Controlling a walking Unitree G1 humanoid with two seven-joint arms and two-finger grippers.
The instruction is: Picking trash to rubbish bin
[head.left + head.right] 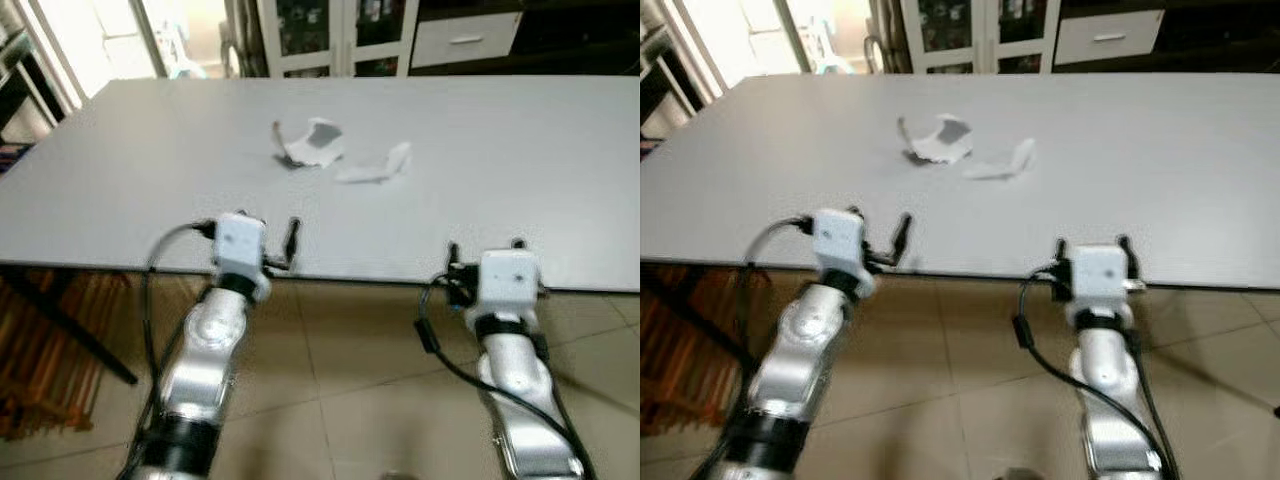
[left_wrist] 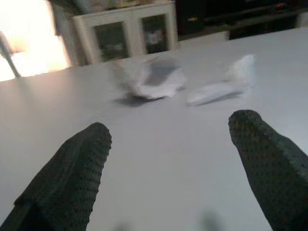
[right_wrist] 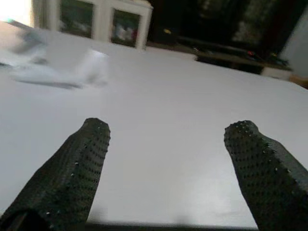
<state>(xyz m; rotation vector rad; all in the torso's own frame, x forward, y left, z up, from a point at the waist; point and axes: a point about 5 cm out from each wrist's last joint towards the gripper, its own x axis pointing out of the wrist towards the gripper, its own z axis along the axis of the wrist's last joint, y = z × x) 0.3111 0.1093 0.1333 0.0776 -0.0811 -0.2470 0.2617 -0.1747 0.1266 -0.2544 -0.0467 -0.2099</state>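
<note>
Two pieces of crumpled white paper trash lie on the grey table [image 1: 520, 150]: a larger curled piece [image 1: 310, 143] and a smaller flat one [image 1: 375, 166] just to its right. The left wrist view shows the larger piece [image 2: 149, 79] and the smaller one [image 2: 221, 86] beyond the fingers. My left gripper [image 1: 268, 232] hovers open at the table's near edge, short of the trash. My right gripper [image 1: 485, 247] is open too, at the near edge further right, with nothing between its fingers [image 3: 77, 168].
White glass-door cabinets [image 1: 320, 35] and a white drawer unit [image 1: 465, 35] stand behind the table. Black table legs [image 1: 70, 330] and something reddish-brown sit under the left side. Tiled floor [image 1: 370, 380] lies below my arms.
</note>
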